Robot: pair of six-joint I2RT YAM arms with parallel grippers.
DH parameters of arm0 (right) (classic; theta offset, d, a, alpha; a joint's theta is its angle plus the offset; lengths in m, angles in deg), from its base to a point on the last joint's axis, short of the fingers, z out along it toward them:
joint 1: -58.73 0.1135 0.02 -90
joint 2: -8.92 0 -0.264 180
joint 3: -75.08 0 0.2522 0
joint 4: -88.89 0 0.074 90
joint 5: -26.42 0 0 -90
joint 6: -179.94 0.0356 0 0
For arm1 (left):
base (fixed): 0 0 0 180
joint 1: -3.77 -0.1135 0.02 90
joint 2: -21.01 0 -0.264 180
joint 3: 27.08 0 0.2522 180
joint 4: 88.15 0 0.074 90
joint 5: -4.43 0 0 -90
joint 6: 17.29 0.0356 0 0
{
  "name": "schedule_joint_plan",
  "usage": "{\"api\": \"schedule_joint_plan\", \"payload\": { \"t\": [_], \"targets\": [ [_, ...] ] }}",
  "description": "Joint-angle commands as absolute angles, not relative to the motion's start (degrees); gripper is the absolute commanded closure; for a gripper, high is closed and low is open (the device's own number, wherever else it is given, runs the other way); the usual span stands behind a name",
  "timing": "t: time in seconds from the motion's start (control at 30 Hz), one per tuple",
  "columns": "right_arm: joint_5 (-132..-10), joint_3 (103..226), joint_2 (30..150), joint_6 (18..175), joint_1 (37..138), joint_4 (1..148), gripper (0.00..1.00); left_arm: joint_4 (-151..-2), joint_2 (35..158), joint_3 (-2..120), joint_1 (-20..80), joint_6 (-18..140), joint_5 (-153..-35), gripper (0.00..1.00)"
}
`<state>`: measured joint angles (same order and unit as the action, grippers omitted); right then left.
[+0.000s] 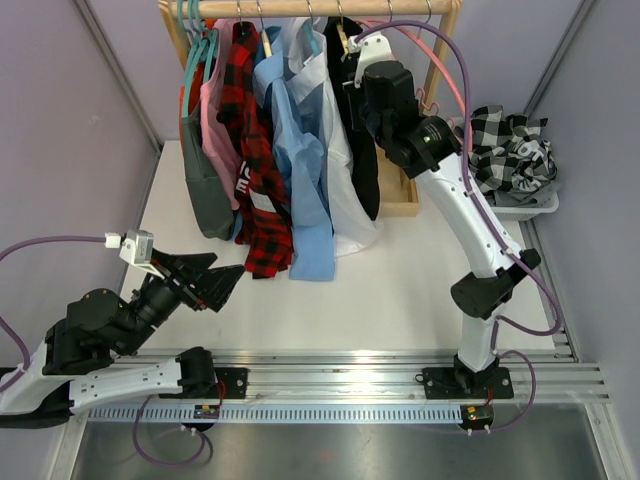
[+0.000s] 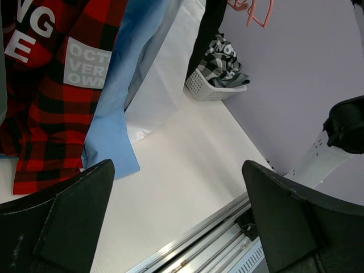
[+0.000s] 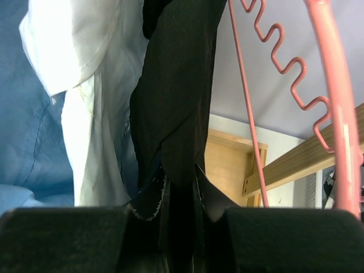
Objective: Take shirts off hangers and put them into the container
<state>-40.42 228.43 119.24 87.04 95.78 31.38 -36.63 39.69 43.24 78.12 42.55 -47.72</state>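
R claw [image 3: 181, 227] narrow, pinched on the black shirt [image 3: 176, 108]. Cloth runs down betw. its two pads, up near the wooden rail [image 1: 300, 8]. L claw [image 1: 226, 284] spread wide, holding nothing and touching nothing, high over the counter [image 1: 400, 290] on the left side, aimed twd the hanging shirts.

Count: at least 7 shirts on the rail. L to R: dark grey shirt [image 1: 208, 200], orange shirt, pink shirt [image 1: 215, 110], red-and-black check shirt [image 1: 255, 150], light blue shirt [image 1: 305, 190], white shirt [image 1: 345, 200], then the black one. 1 more, a black-and-white check shirt [image 1: 510, 145], lies crumpled in the white basket [image 1: 528, 207] at the far right, just beside the rail frame. 1 basket.

Hangers: teal hangers [image 1: 190, 25] bunched at the rail's left end. 1 pink hanger [image 3: 333, 114] w/ wavy lower edge hangs just right of the black shirt. Total no. can't tell, most are under cloth.

Hung shirts: long axis vertical, collars at rail, hems down twd counter.
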Motion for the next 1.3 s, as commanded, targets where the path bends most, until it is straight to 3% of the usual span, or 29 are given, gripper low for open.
{"api": "schedule_joint_plan", "payload": {
  "t": [0.0, 0.17, 0.43, 1.03, 1.27],
  "targets": [
    [-37.83, 222.89, 109.05, 84.76, 96.26, 43.72, 1.00, -38.35, 38.59, 42.93, 78.13, 41.59, -47.25, 0.01],
    [-36.07, 210.23, 100.25, 80.80, 96.25, 58.92, 1.00, -38.70, 39.03, 43.11, 78.13, 42.64, -46.81, 0.01],
    [-37.38, 203.10, 93.12, 79.21, 96.26, 62.20, 1.00, -40.37, 41.58, 43.72, 78.13, 44.23, -46.81, 0.01],
    [-55.39, 203.53, 74.66, 99.43, 97.22, 13.29, 1.00, -47.75, 52.39, 49.78, 78.13, 52.75, -49.00, 0.01],
    [-64.88, 200.55, 66.77, 102.77, 97.13, 5.78, 1.00, -56.18, 60.99, 55.31, 78.13, 58.02, -52.51, 0.01]
  ]
}}
